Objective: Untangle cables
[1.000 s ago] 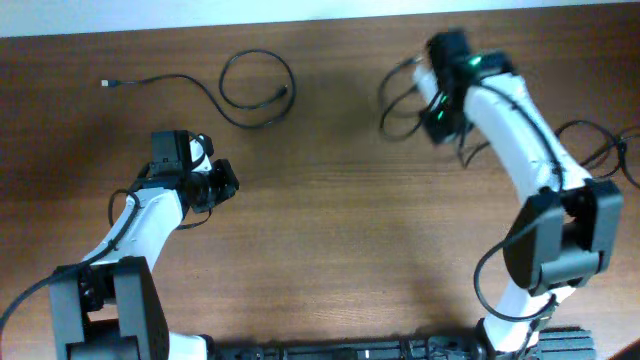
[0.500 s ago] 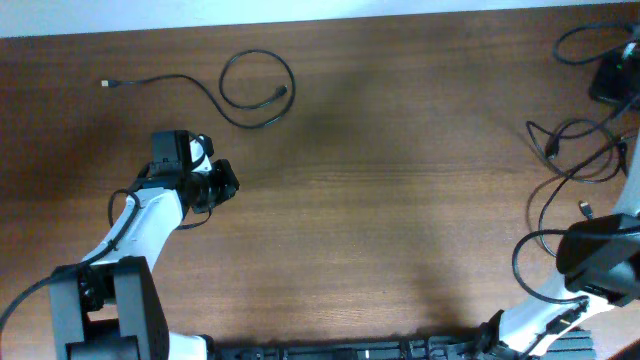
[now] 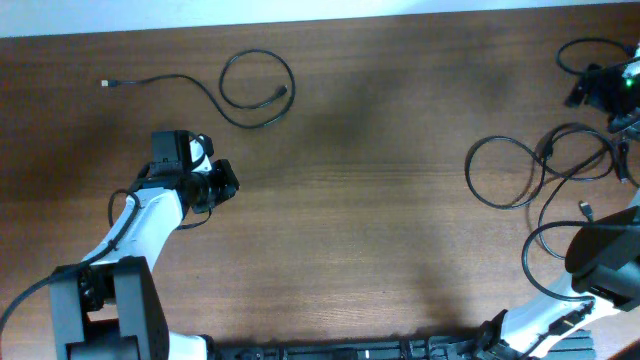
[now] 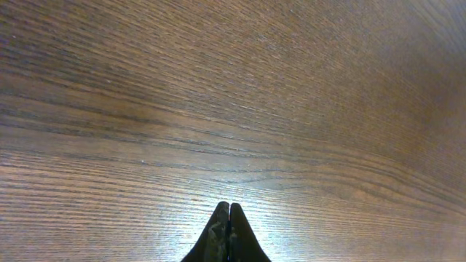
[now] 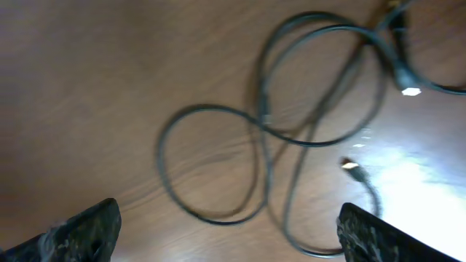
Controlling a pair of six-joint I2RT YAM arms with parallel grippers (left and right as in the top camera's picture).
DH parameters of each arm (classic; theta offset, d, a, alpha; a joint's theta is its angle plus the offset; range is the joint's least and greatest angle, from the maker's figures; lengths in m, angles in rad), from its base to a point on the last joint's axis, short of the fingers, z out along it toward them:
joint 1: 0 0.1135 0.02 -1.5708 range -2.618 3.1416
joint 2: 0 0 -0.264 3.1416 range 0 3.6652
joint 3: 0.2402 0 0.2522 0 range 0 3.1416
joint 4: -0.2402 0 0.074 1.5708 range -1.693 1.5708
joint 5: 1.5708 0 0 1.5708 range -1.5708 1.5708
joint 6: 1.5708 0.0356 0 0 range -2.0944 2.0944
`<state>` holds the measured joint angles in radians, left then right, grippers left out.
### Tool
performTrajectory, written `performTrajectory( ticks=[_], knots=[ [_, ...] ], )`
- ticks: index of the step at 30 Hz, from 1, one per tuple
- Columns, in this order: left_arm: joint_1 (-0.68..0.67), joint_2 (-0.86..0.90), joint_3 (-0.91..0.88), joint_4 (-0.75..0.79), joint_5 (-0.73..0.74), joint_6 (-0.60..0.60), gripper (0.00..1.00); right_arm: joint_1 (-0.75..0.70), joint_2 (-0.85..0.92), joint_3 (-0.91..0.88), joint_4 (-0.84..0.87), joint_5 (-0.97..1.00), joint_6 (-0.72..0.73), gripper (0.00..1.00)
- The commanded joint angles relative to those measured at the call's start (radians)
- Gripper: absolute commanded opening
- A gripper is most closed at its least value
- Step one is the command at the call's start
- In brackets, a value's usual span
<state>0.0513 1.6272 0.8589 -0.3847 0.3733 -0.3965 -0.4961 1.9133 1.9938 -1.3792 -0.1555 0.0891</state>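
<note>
One black cable [image 3: 258, 90] lies coiled at the back left, its tail running to a small plug [image 3: 107, 83]. More black cables [image 3: 505, 172] lie in crossing loops at the right. In the right wrist view these loops [image 5: 262, 131] overlap on the wood, with two metal plug tips [image 5: 351, 165] showing. My right gripper [image 5: 229, 236] hangs open above them with nothing between its fingers [image 5: 84, 229]. From overhead the right gripper [image 3: 588, 90] is at the far right edge. My left gripper [image 3: 228, 180] is shut and empty over bare wood, its tips [image 4: 229, 212] pressed together.
The wooden table [image 3: 380, 230] stretches between the two arms. Thicker black arm wires [image 3: 545, 255] loop near the right arm's base. The table's back edge [image 3: 320, 20] meets a white wall.
My right arm has swung from the upper middle to the far right edge and its gripper has opened. A cable loop now lies at the right. The left arm has not moved.
</note>
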Motion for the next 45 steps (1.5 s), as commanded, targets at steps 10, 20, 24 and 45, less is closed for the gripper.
performTrajectory(
  ticks=[10, 20, 24, 45],
  knots=[
    [-0.005, 0.005, 0.002, 0.068, -0.055, 0.09, 0.05, 0.262, -0.003, -0.008, 0.021, -0.148, -0.097, 0.97],
    [-0.018, 0.016, 0.311, -0.075, -0.224, 0.308, 0.5, 0.42, -0.003, -0.008, 0.018, -0.147, -0.138, 0.98],
    [-0.04, 0.07, 0.463, -0.126, -0.248, 0.403, 0.61, 0.431, -0.003, -0.008, 0.005, -0.148, -0.138, 0.98],
    [-0.272, 0.535, 0.707, -0.155, -0.3, 0.597, 0.76, 0.43, -0.003, -0.008, -0.015, -0.147, -0.138, 0.98]
  ],
)
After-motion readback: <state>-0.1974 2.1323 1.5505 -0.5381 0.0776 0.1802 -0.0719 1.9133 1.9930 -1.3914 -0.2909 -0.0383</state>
